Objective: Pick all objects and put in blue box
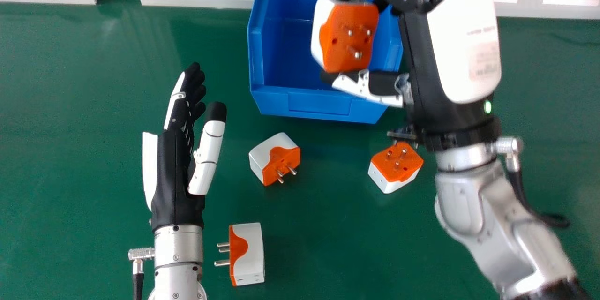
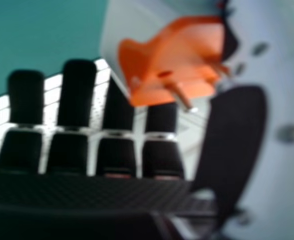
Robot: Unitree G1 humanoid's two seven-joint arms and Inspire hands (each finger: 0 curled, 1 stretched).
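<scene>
While our right hand (image 1: 419, 56) pinches orange-white adapter (image 1: 349, 37) between curled fingers and thumb, we've got it over near end of blue box (image 1: 318, 103), so farther back next imo.

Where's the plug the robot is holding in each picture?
Head view: the held plug is near the top, right of the middle, over the blue box.
Right hand view: its orange side shows between the fingers and thumb of the right hand.
In both: the green table.
</scene>
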